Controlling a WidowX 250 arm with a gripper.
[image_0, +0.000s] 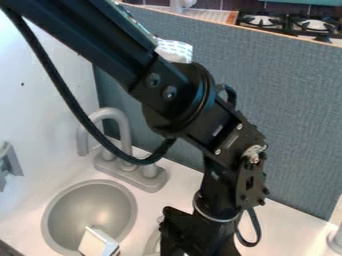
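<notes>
Black robot arm (175, 92) is right up front, slanting down to its hand (190, 234); can't tell if that's wide, narrow or gripping anything. White boxy thing (97, 243) overlaps the round sink (87, 207), gray faucet (124, 127) behind.

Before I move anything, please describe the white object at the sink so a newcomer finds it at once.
On the white counter, find the round grey basin in front of the faucet. At the basin's lower edge in the view shows a white, box-like object. Its flat faces and straight edges set it apart from the curved basin and faucet.
</notes>
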